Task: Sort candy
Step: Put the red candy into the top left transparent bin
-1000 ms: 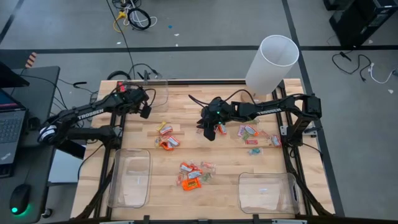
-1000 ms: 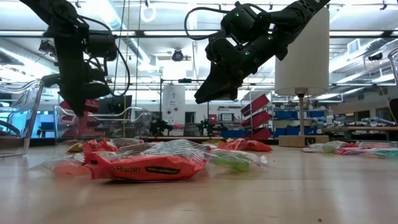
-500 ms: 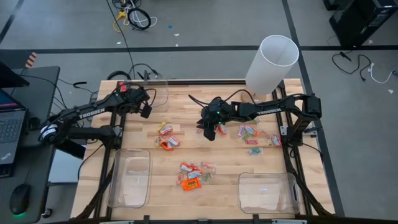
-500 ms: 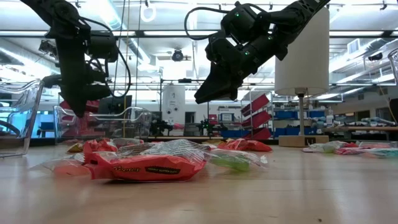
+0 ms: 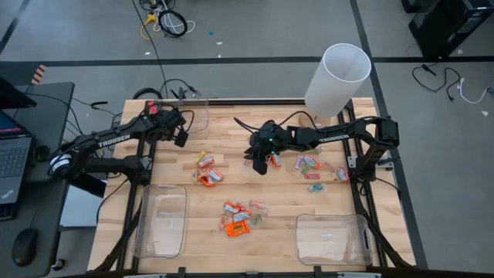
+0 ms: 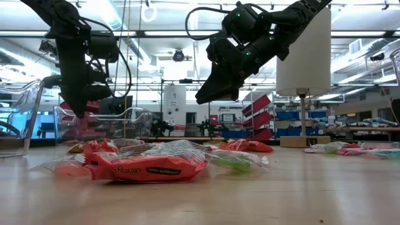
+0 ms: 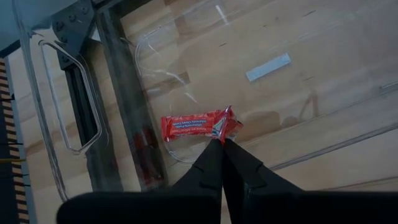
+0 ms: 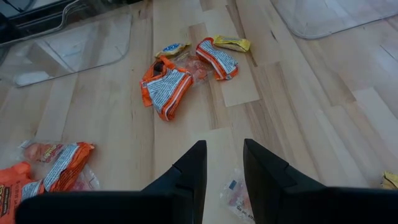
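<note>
**Two arms over scattered candy**

Wooden slats form the desk [image 5: 231,185], which stands on a grey floor with cables and a white cylinder [image 5: 337,77] at its far edge. Small wrapped candy [image 5: 238,218] lies in loose groups: orange pieces near the middle front, more orange and pink ones [image 5: 207,170] left of centre, pale green-and-red ones [image 5: 310,166] to the right. Clear plastic rectangular bins sit at the front left [image 5: 162,220], the front right [image 5: 330,238] and the far left corner [image 5: 193,116]. The left gripper [image 7: 222,144] hangs above the far left bin, its fingers pressed together, pinching one end of a long red wrapped candy bar [image 7: 194,125]. The right gripper [image 8: 222,163] hovers above the desk's middle, fingers [image 8: 193,165] parted and holding nothing.
</note>
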{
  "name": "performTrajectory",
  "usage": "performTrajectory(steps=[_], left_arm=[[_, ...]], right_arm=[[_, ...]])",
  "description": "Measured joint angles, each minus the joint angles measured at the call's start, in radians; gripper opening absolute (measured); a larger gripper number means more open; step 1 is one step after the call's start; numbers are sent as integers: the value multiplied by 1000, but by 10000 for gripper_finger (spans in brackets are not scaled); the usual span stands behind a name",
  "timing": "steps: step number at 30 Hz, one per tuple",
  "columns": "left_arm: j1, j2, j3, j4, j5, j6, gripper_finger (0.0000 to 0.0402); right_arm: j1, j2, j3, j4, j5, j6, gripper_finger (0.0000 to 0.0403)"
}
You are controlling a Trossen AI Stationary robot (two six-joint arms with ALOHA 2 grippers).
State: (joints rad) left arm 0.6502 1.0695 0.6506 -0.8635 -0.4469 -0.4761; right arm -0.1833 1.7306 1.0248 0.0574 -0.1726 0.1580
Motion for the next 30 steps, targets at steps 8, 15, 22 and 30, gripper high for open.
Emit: performTrajectory(steps=[8,15,22,30], left_arm=[[0,0,0,0,-11,0,15],[0,0,0,6,-13,0,16],[0,0,0,7,-16,0,16],[0,0,0,8,-16,0,16]], right_arm=[[0,0,0,0,0,0,91],[0,0,0,0,0,0,91],[0,0,0,0,0,0,91],[0,0,0,0,0,0,91]])
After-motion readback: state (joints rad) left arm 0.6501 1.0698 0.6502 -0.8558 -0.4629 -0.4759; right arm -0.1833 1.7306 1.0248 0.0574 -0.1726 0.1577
